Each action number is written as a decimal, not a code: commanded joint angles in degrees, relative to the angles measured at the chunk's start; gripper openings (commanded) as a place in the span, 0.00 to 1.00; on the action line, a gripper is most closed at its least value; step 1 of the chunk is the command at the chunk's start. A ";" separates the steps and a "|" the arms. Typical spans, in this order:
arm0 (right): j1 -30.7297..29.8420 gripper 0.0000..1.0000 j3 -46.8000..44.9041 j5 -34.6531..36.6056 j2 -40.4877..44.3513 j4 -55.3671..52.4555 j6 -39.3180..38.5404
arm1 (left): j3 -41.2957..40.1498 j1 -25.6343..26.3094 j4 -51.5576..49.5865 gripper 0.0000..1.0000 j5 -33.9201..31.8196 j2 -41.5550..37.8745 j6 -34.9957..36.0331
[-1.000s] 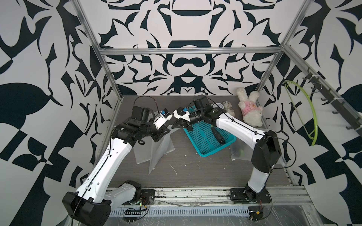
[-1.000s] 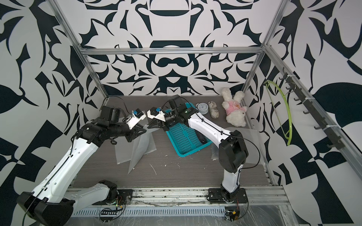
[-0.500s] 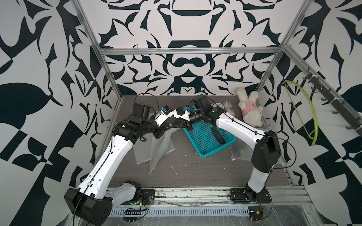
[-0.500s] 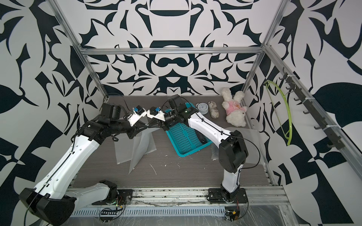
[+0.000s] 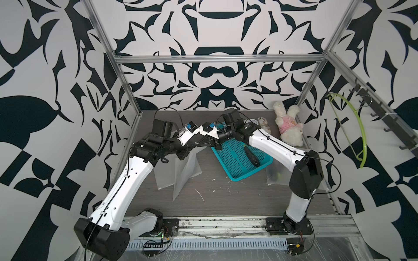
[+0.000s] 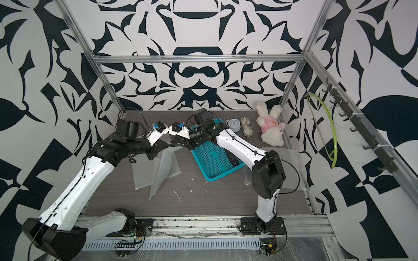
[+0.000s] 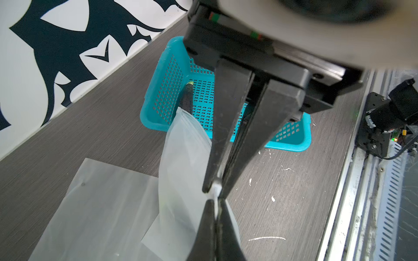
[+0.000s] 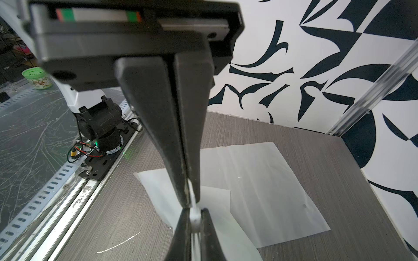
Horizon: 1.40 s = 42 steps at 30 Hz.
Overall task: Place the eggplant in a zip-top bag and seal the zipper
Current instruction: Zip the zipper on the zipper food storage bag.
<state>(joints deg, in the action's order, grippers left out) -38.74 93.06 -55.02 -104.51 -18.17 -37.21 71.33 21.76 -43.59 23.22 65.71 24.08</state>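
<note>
left gripper (image 7: 213, 186) and right gripper (image 8: 191, 201) both pinched one edge of the zip-top bag (image 7: 183, 171), lifted at mid-frame, probably to part its mouth. the eggplant (image 5: 251, 156) lay unbagged in the basket (image 5: 235, 167), right of centre.

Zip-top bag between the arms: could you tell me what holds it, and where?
Both the left end effector and the right end effector pinch the zip-top bag at its upper edge, tips nearly meeting; the rest hangs down.
</note>
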 commanded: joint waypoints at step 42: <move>9.30 0.07 -4.27 7.13 1.28 1.05 1.97 | -3.50 -2.11 7.56 0.00 -20.42 -11.59 2.75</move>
<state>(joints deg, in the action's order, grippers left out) -31.77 89.65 -52.12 -104.51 -16.12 -36.14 67.83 21.19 -37.89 7.05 55.51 26.06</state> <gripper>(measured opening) 0.077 0.042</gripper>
